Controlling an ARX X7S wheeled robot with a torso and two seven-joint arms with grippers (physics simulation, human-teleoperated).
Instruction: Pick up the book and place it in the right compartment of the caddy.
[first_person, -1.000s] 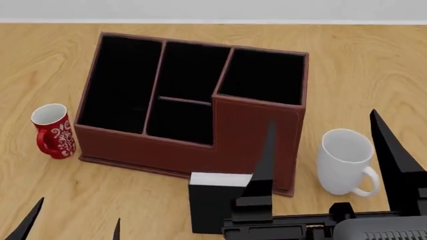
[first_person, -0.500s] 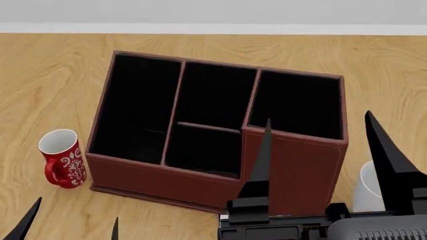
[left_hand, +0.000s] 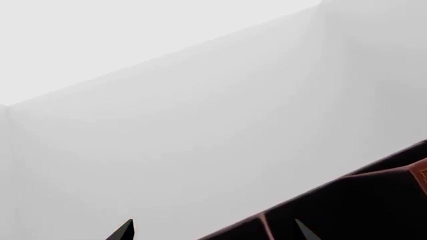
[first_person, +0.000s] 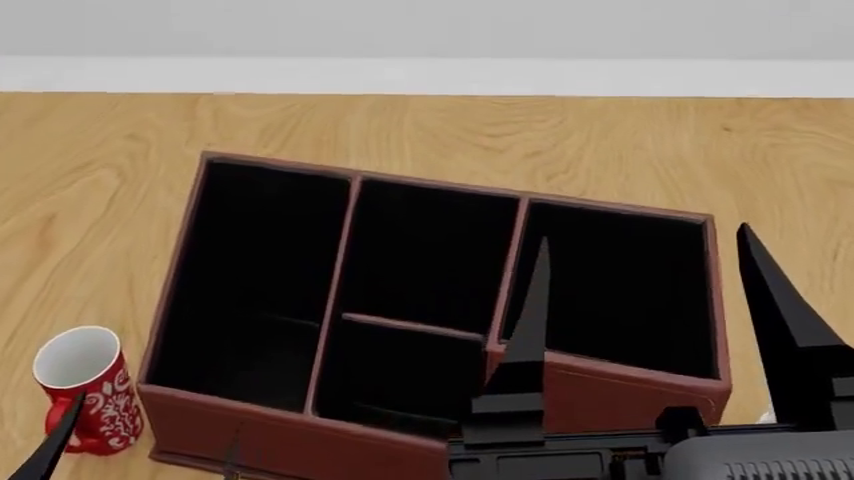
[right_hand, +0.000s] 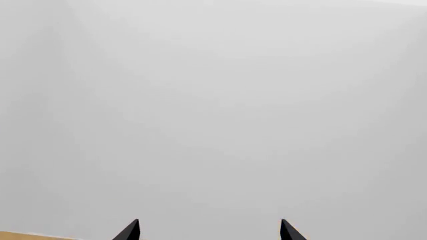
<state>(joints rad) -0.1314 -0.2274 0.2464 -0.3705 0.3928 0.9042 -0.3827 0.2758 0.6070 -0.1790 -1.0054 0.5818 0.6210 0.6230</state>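
The reddish-brown caddy (first_person: 300, 440) with black lining fills the middle of the head view. Its right compartment (first_person: 627, 392), the square one with taller walls, holds nothing I can see. The black book is out of view below the head view's bottom edge. My right gripper (first_person: 642, 236) is open and empty, its two black fingers raised in front of the right compartment. My left gripper (first_person: 158, 428) is open at the bottom left, near the caddy's front left corner. The left wrist view (left_hand: 213, 227) shows a caddy corner (left_hand: 373, 200). The right wrist view (right_hand: 209, 227) shows white wall and a sliver of wooden table.
A red patterned mug (first_person: 78, 400) stands on the wooden table (first_person: 94, 200) just left of the caddy's front corner. A white wall strip (first_person: 427, 75) runs along the table's far edge. The white mug is almost wholly hidden behind my right arm.
The head view has shifted: the caddy has slid lower and looks larger. The book has dropped out of sight at the bottom. Both grippers keep their place in the view.
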